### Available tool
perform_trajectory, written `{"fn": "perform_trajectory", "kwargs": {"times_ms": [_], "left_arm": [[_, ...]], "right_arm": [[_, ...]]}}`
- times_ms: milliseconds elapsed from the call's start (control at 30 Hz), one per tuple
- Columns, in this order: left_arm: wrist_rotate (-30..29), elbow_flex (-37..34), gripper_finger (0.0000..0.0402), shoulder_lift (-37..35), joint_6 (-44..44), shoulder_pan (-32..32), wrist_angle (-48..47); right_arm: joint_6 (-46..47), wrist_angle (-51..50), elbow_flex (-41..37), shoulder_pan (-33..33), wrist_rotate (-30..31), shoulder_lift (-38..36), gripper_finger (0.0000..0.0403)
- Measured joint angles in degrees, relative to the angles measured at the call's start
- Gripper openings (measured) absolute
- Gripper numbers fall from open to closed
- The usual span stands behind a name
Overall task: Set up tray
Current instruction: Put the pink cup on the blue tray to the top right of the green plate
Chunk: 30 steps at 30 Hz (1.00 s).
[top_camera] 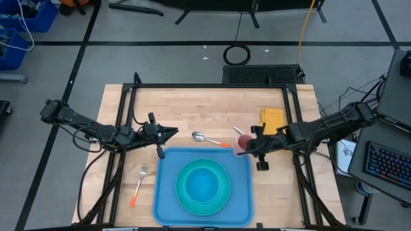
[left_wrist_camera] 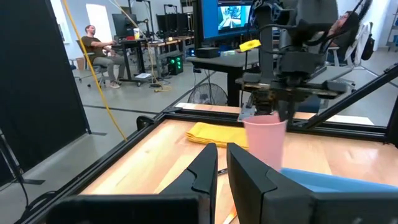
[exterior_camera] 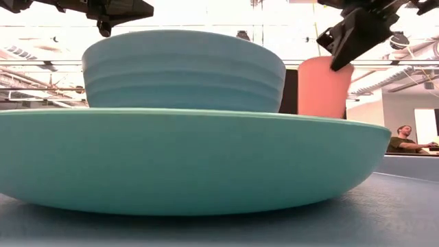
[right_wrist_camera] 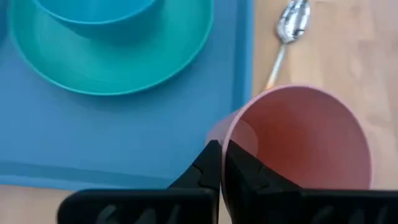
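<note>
Gripping pink cup (right_wrist_camera: 298, 140) — right end effector (right_wrist_camera: 222, 163) — beside tray (right_wrist_camera: 124, 137).

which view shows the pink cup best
The right wrist view: the pink cup is large in it, mouth open, rim pinched by the right gripper. The left wrist view shows its side, the low view its upper part behind the plate, the high view only a small patch.

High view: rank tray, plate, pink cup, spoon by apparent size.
1. tray
2. plate
3. spoon and pink cup: unsure; the spoon looks longer, but the right gripper partly hides the cup.
</note>
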Motion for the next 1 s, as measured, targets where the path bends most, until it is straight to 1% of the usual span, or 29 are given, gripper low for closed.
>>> {"fn": "perform_trajectory", "kwargs": {"times_ms": [200,567,900,1000], "left_arm": [[0.02,0.0,0.0042,-0.02,0.0,0.0,-0.03],[0.02,0.0,0.0042,0.0,0.0,0.0,-0.05],[0.01,0.0,0.0042,0.0,-0.04,0.0,-0.1],[0.01,0.0,0.0042,-0.01,-0.04,0.0,-0.11]], "right_arm": [[2.57,0.08,0.0,2.96,0.18,0.11,0.0],[5.07,0.07,0.0,7.6,0.63,3.13,0.0],[5.11,0.44,0.0,8.39,0.32,3.82,0.0],[6.17,-0.16,0.0,8.39,-1.31,3.82,0.0]]}}
